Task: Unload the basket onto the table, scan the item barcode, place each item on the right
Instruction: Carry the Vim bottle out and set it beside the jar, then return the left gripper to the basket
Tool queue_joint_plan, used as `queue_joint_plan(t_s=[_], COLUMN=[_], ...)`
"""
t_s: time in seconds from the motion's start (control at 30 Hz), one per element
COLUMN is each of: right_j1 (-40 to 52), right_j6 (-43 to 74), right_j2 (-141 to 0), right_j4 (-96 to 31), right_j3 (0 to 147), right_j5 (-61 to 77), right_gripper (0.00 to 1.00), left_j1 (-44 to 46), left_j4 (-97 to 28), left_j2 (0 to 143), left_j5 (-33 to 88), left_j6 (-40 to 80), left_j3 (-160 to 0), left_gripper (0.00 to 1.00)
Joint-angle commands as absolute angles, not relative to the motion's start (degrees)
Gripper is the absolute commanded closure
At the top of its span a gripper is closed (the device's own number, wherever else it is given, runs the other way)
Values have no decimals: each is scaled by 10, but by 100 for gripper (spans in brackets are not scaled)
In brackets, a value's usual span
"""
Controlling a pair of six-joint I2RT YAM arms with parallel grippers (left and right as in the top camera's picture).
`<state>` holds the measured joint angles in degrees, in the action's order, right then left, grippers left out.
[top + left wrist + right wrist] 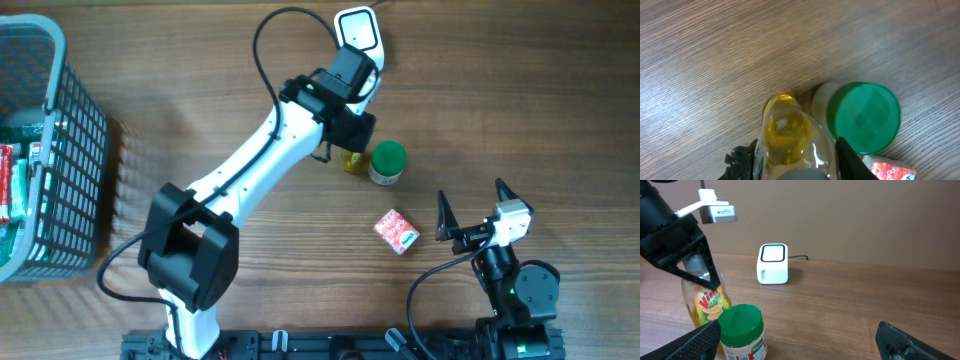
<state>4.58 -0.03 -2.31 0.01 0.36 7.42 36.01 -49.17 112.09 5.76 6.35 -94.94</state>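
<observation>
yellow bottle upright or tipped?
Upright: the right wrist view shows the bottle vertical, label right way up, left fingers opening around its upper part, beside the jar.

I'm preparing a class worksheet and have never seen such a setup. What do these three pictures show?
Two robot arms work at a wooden table. One picture looks down from above; the other two come from cameras on the wrists. The left arm is opening its jaws around a bottle of yellow liquid, beside a green-lidded jar. The right arm rests with jaws open, holding nothing. Also on the table: a small red carton, a white barcode scanner, and a grey basket holding packets.
</observation>
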Motion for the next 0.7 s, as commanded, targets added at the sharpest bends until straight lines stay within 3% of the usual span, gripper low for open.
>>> queue_joint_plan(t_s=[0.0,0.27,0.5,0.67], right_j1=[46,46,46,46], right_j6=[0,0,0,0], right_j2=[-21,-21,-20,-21], right_j4=[4,3,3,3], right_j3=[4,4,4,4], right_j5=[69,69,69,69], right_gripper=[0,0,0,0], left_j1=[389,388,380,296], left_j4=[-494,-505,-553,-560], left_j2=[1116,1113,1033,956], left_j5=[29,19,-17,-46], left_j6=[65,64,17,-16], left_j3=[-946,-946,-1022,-1072], left_gripper=[68,2,0,0])
